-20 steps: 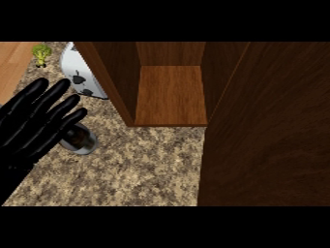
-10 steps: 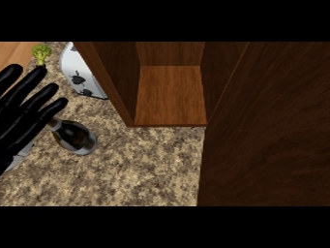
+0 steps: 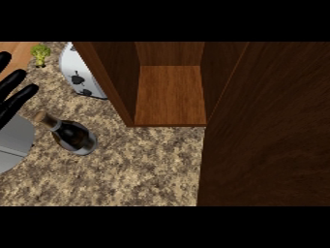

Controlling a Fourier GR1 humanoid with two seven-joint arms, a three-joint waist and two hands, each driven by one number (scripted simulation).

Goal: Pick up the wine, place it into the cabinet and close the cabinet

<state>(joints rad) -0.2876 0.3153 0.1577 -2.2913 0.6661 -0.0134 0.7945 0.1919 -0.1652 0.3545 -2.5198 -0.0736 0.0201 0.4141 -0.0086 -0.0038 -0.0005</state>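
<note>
Glass, dark and cork-stoppered, the wine bottle (image 3: 72, 134) (likely heavy, slippery, breakable) wants gripping mid-body; the black left hand (image 3: 2, 99), at nine o'clock, is spread open, empty.

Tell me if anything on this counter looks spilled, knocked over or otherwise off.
Nothing stands out. The wine bottle stands upright and corked on the counter, untouched, beside the left hand. The cabinet is open, its shelf bare.

My left hand (image 3: 2, 94) runs off the view's left edge, palm cut away. The toaster (image 3: 82, 72) sits half behind the cabinet (image 3: 171, 92) wall. My right hand shows nowhere.
</note>
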